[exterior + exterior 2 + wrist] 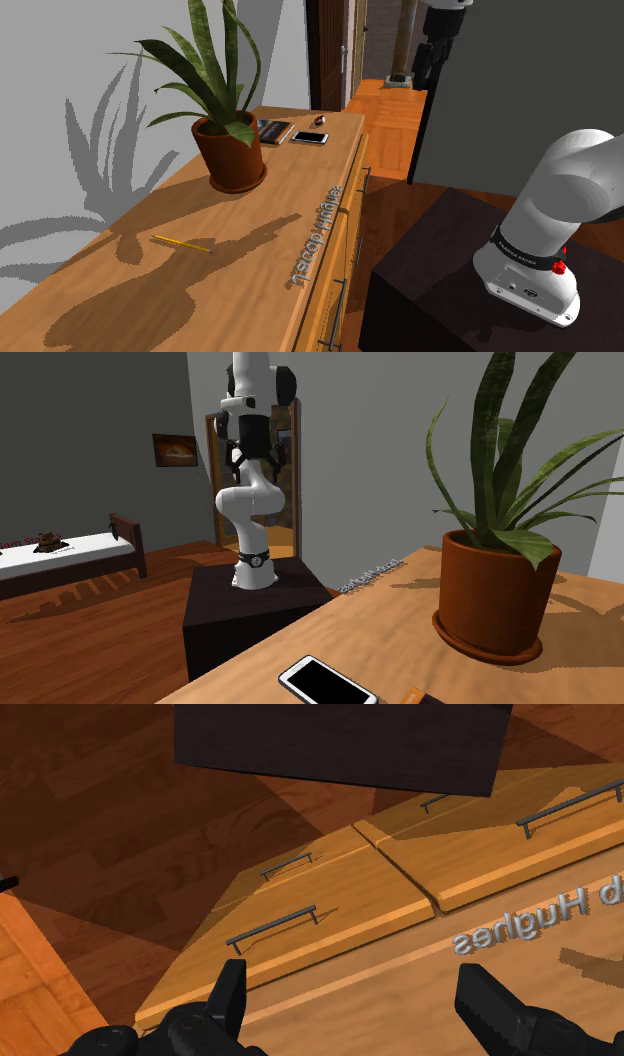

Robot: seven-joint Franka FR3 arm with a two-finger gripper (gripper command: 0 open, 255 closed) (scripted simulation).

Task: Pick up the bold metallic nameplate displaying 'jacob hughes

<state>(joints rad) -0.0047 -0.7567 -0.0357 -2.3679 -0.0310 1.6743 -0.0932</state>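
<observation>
Looking along the gripper (351, 970), the wrist view shows its two black fingers standing wide apart, with nothing between them. Beyond them is the wooden dresser (340, 889). The grey metallic nameplate (535, 919) sits on the dresser's top, close to its front edge and above the drawers. The word "Hughes" can be read on it, seen upside down. The dark stand (340, 744) is on the floor in front of the dresser.

In the shoulder view, the nameplate runs along the front edge of the dresser's top. A potted plant (232, 152) stands near the middle of that top. A yellow pencil (182, 243) lies on the dresser behind the nameplate, nearer the wall. A white phone (310, 138) and a dark book (272, 130) lie at the dresser's far end.

In the second exterior view, the white arm (250, 502) rises from the stand beside the dresser. The gripper hangs high, well apart from the nameplate, which is at the dresser's edge nearest the stand.
</observation>
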